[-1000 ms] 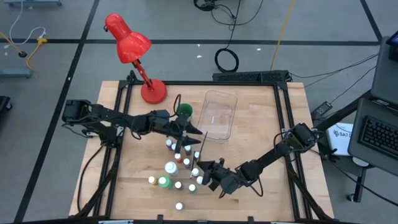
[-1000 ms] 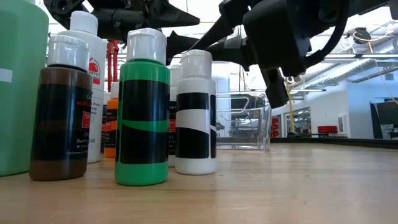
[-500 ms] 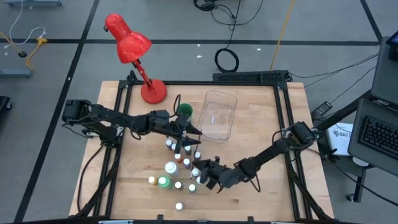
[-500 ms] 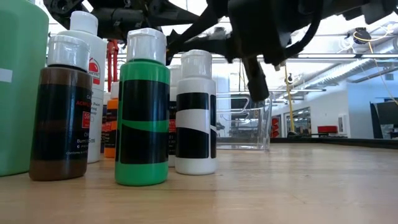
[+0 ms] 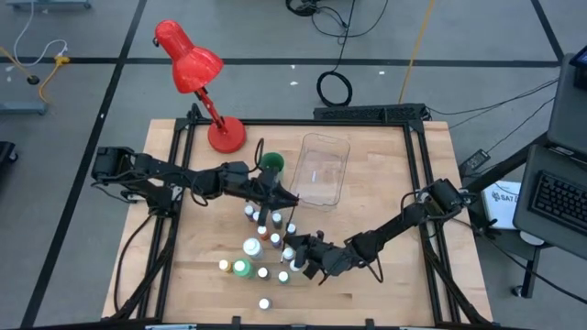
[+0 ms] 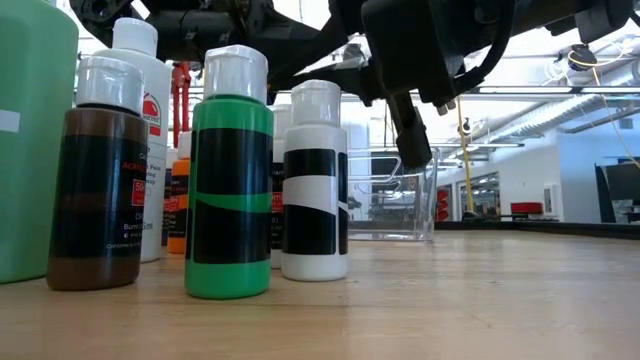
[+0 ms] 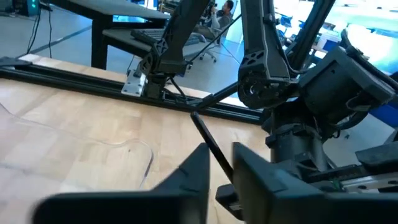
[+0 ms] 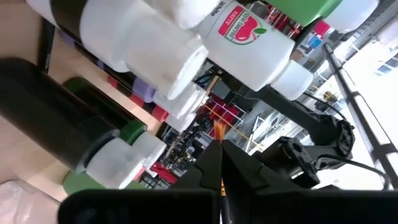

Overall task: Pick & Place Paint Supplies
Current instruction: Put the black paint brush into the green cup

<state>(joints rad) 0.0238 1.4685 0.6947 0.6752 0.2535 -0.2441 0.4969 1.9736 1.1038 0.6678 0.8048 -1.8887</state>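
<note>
Left jaws have pinched in since a second ago, now narrow around a thin dark brush held between the left gripper fingers, above the bottle cluster near the green cup. Right gripper has crept left to the cluster's right edge, jaws closed on a brush. Bottles stand mid-table, clear tray behind.
</note>
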